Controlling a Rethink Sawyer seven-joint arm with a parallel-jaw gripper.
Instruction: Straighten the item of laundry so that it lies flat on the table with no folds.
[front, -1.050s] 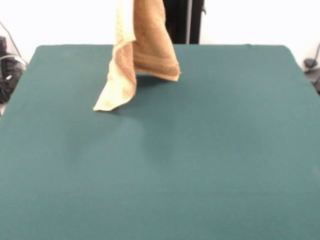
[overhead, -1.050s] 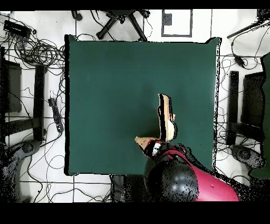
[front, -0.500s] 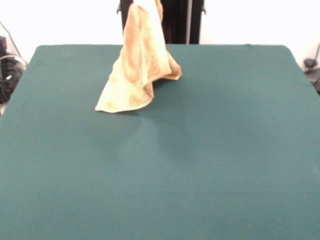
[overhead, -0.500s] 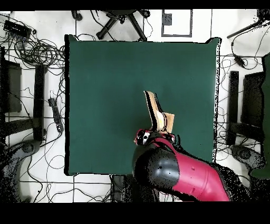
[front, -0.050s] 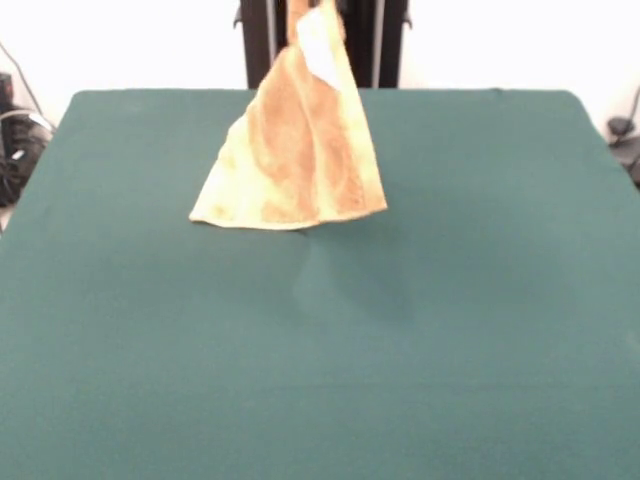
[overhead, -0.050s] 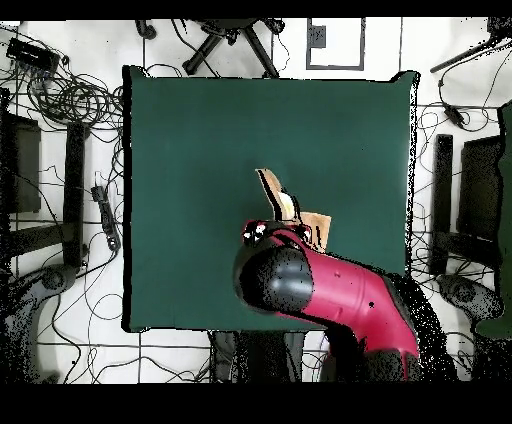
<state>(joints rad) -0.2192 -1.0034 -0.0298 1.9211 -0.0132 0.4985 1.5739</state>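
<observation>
Orange-tan towel (front, -0.050s: 295, 160) hanging in a tent-like cone over the middle of the green table (front, -0.050s: 420, 340), top pulled up out of the front view, lower left corner touching the cloth, lower right corner raised just above it. White tag (front, -0.050s: 318, 52) near the top. In the overhead view, red and black arm (overhead, -0.050s: 330, 295) covering most of the towel. Gripper closed on the top of the towel.
</observation>
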